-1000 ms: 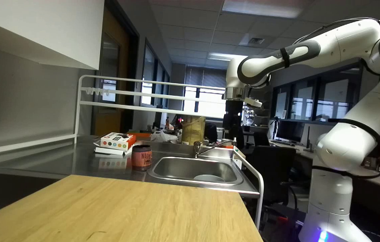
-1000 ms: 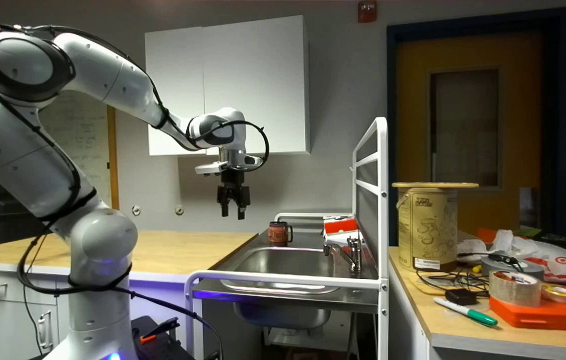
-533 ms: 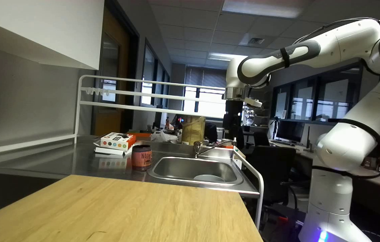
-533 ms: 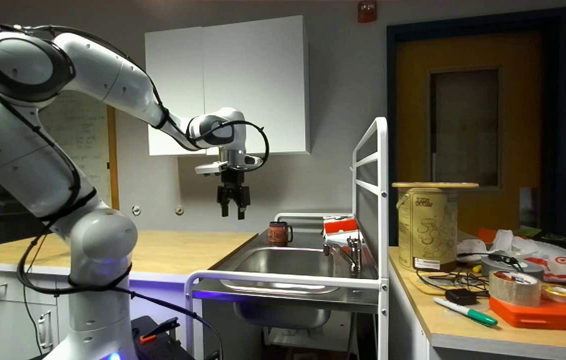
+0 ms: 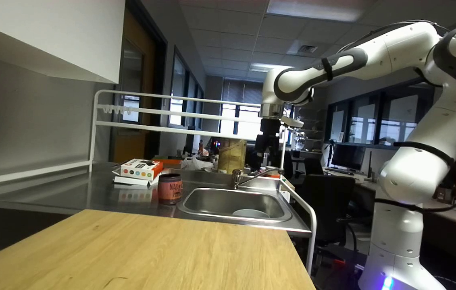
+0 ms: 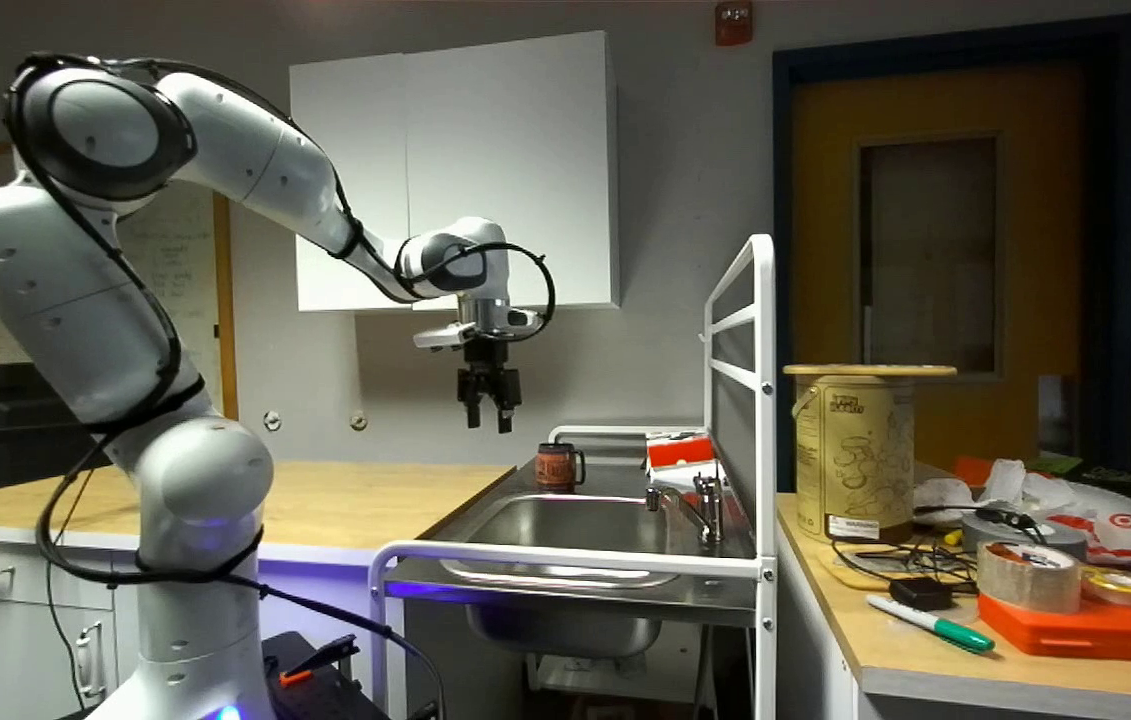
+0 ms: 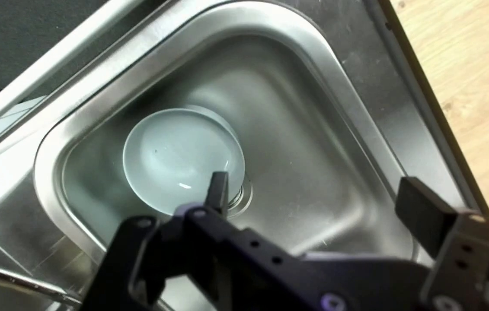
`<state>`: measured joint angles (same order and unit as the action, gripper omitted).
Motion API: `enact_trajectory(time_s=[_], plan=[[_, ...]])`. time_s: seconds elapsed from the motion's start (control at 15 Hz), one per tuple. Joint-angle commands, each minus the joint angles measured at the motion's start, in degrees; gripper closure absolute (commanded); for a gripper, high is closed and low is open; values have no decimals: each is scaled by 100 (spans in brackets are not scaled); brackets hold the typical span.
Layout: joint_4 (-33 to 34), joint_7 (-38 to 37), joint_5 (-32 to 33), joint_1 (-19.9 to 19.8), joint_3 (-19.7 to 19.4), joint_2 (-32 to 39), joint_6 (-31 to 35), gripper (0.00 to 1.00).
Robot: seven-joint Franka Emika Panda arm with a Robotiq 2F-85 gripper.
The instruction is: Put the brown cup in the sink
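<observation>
The brown cup (image 5: 170, 190) is a reddish-brown mug with a dark rim and printed letters. It stands upright on the metal counter beside the sink; its handle shows in an exterior view (image 6: 557, 468). The sink (image 5: 211, 200) is a rectangular steel basin, seen also in an exterior view (image 6: 575, 520) and from above in the wrist view (image 7: 296, 129). My gripper (image 6: 489, 420) hangs pointing down, well above the counter and apart from the cup. In the wrist view the gripper (image 7: 314, 183) is open with nothing between its fingers. The cup is out of the wrist view.
A pale bowl (image 7: 179, 155) lies in the sink near the drain. A faucet (image 6: 710, 510) rises at the sink's edge. A red-and-white box (image 5: 141, 169) lies near the cup. White rack rails (image 6: 765, 420) border the counter. A wooden tabletop (image 5: 143, 245) adjoins it.
In the last half second the arm has extended: the gripper has moved slightly toward the cup's side. It stays open. The cup has not moved.
</observation>
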<state>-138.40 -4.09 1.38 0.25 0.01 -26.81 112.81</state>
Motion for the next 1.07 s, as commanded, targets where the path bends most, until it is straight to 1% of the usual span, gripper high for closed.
enact_trajectory(time_s=[0.0,0.4,0.73,1.0], plan=[[1105,-415,16,-36,221,1067,29,0],[2980,-1068,286,13,373,2606,-126,0],[4553,-1778,200,157,282,3842,-299,0],[5578,-2180,61,307,203,4756,-589,0]])
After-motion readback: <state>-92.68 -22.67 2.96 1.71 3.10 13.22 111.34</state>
